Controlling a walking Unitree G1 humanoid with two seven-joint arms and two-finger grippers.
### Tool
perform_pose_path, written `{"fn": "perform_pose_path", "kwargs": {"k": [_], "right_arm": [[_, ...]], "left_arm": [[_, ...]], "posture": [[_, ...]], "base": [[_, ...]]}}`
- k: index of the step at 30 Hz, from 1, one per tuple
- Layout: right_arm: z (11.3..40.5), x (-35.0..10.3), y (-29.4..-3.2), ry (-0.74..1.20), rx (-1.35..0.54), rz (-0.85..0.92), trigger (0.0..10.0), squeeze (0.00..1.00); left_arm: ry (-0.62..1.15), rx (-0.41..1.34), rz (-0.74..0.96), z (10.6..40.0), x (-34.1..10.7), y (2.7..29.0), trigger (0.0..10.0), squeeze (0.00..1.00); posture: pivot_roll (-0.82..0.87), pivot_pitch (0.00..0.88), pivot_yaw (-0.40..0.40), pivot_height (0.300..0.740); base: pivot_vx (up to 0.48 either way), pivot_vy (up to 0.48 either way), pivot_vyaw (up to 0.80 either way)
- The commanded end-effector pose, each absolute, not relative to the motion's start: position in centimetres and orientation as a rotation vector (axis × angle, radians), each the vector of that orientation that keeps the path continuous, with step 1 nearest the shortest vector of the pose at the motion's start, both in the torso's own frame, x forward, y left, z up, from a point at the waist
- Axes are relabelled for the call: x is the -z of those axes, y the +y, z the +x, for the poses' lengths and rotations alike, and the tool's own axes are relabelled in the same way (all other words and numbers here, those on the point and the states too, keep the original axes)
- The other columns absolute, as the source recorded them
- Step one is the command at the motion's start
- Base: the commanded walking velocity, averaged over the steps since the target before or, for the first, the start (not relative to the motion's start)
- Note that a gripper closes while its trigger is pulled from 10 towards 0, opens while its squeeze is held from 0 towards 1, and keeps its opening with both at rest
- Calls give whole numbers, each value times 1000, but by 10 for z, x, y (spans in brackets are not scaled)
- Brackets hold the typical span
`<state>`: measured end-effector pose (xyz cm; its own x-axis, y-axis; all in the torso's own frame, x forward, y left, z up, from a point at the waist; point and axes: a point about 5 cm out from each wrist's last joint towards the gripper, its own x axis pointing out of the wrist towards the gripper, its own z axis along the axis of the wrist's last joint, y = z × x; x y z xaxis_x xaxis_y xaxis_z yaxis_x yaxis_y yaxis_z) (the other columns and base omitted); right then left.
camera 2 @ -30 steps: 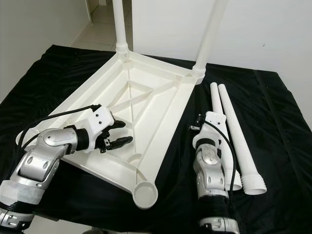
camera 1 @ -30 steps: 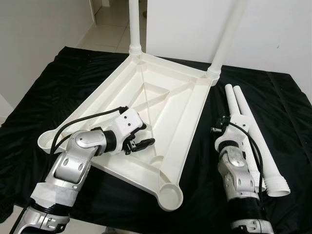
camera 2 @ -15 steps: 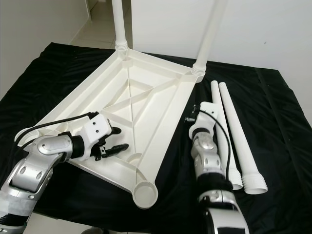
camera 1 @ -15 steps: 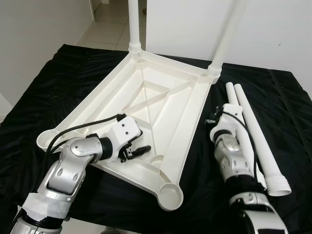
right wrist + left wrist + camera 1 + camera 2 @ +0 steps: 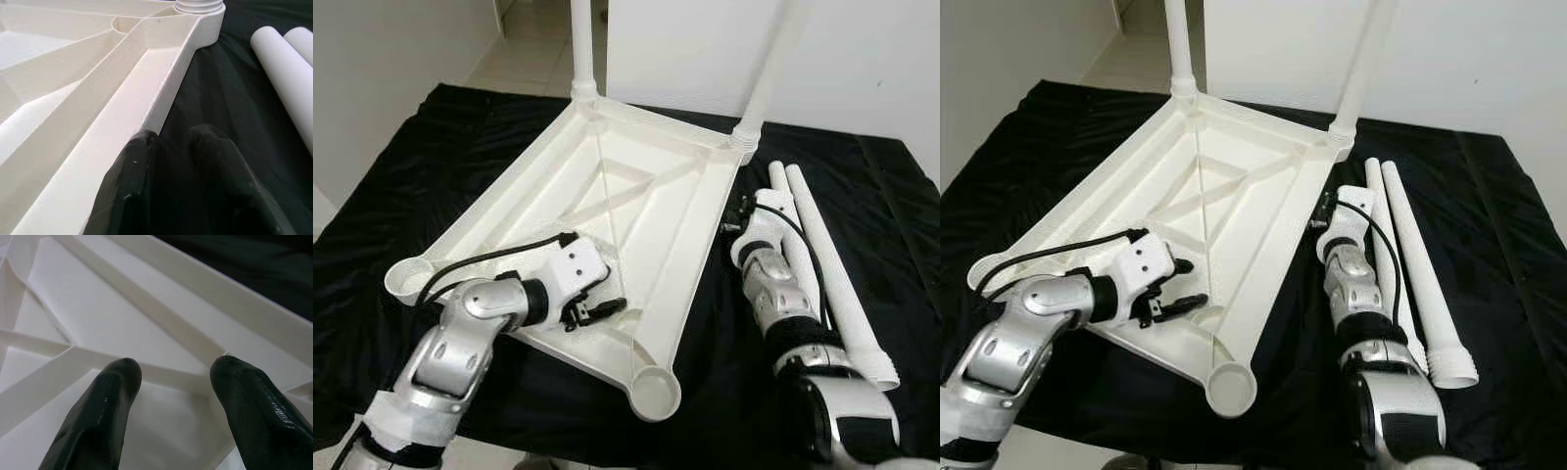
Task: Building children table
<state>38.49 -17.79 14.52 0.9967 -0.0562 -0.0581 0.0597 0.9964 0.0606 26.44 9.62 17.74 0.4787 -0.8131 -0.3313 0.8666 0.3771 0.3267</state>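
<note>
A white plastic table top (image 5: 646,211) lies upside down on a black cloth. Two white legs (image 5: 581,49) stand screwed into its far corners. Two loose legs (image 5: 822,264) lie side by side on the cloth to the right. My left gripper (image 5: 607,292) hovers open over the ribbed underside near the front edge, holding nothing; its fingers (image 5: 107,401) frame a rib. My right gripper (image 5: 734,213) is low over the cloth between the table's right rim (image 5: 161,73) and the loose legs (image 5: 283,63), its fingers (image 5: 132,176) only slightly apart and empty.
The front corner socket (image 5: 651,392) and the left corner socket (image 5: 406,281) of the table top hold no leg. The black cloth (image 5: 431,157) covers the whole work surface. White walls and a tiled floor (image 5: 529,59) lie beyond it.
My right gripper has slid forward along the table's right rim toward the far corner. My left gripper stays over the front of the underside, shifted slightly.
</note>
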Motion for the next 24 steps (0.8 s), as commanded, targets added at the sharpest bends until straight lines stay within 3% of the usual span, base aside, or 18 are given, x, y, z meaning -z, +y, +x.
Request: {"fn": "perform_pose_path", "kwargs": {"k": [1, 24], "right_arm": [[385, -141, -181, 71, 55, 80, 10000, 0], [397, -150, -148, 79, -161, 92, 10000, 0]], "left_arm": [[101, 1059, 489, 263, -181, 90, 10000, 0], [45, 1193, 378, 244, -191, 38, 10000, 0]], "posture": [[183, 118, -33, 740], [184, 128, -18, 740]], "base": [[0, 0, 0], [0, 0, 0]]}}
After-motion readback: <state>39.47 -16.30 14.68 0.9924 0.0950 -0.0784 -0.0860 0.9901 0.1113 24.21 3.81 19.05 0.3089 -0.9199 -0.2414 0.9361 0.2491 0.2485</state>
